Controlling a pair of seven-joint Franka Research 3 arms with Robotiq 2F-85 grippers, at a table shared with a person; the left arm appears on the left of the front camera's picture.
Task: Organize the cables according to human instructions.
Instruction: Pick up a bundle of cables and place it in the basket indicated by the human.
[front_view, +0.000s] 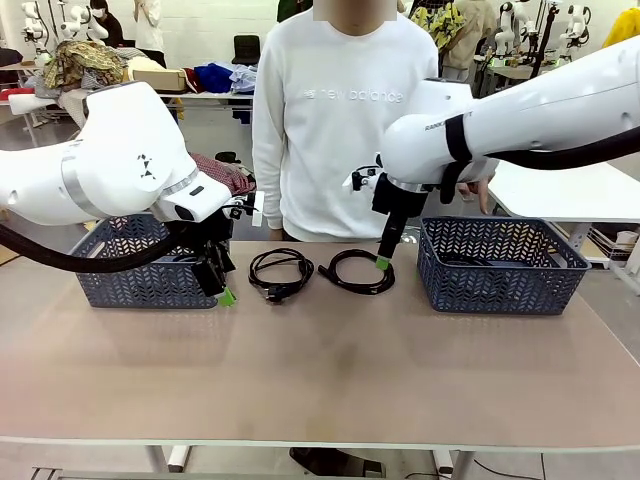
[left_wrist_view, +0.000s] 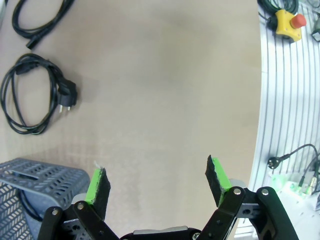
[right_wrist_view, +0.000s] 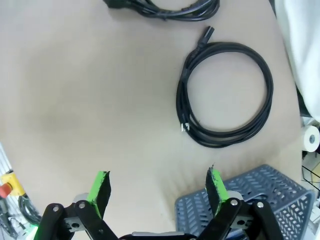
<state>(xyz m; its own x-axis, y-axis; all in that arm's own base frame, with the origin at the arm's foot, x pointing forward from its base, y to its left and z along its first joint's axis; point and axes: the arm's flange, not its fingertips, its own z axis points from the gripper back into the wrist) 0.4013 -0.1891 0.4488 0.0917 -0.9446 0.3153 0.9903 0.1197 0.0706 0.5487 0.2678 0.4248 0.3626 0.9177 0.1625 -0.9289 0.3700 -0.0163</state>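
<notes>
The near part of the tabletop (front_view: 320, 390) is bare. Farther in, the left hand (front_view: 222, 288) hangs low at the front corner of the left basket (front_view: 120, 285). Its fingers stand wide apart and hold nothing. The right hand (front_view: 384, 260) is also wide and empty, and its tips are near the right side of the right cable (front_view: 358, 272). This cable and the left cable (front_view: 280, 272) lie flat as coils in the middle, just beside each other and not touching. The right basket (front_view: 500, 285) stands close to the right hand. The person (front_view: 330, 120) stands at the far edge.

I judge the risks so. The cords are thin and lie flat, so the fingers may close on one loop only. Then the coil would open in the lift, and its plug could drag or catch on a basket rim. A pad may also press into the tabletop. I cannot tell which basket the person wants, so a wrong drop is possible.
</notes>
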